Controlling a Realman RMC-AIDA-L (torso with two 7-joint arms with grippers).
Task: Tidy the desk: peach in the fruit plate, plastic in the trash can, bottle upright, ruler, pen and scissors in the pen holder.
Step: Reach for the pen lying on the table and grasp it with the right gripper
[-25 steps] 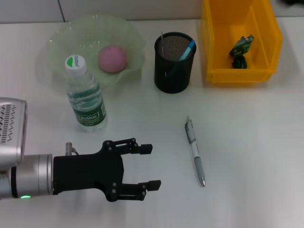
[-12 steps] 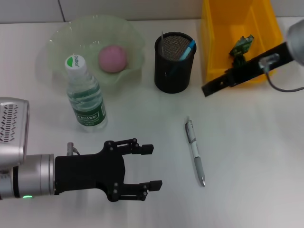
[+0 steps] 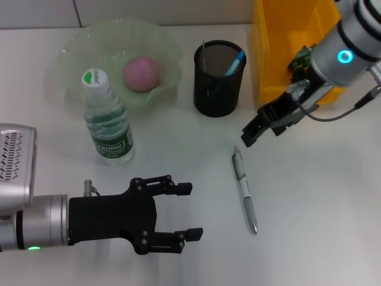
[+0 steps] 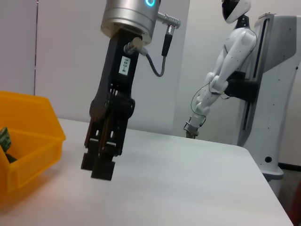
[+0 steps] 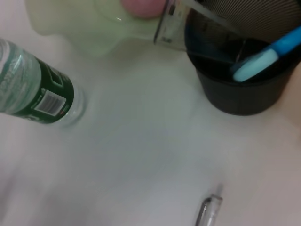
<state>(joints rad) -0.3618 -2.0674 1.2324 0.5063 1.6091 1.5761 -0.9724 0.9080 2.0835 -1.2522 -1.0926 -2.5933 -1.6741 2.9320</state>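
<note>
Your right tool (image 3: pixel 250 136), fingers close together and empty, hangs just above the pen's (image 3: pixel 244 192) tip. Descend unopened and you'll knock it rolling across the worktop (image 3: pixel 315 196). Left tool (image 3: pixel 184 210) idles open.

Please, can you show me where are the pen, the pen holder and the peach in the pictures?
pen (image 3: pixel 244 190): head view, middle of its barrel, lying on the desk.
pen holder (image 3: pixel 218 89): head view, front of its black mesh wall.
peach (image 3: pixel 141 73): head view, centre of the pink fruit.

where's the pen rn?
Head view: the pen lies flat on the white desk, right of centre, in front of the black pen holder. The right hand hovers just beyond its upper tip, not touching it.
</note>
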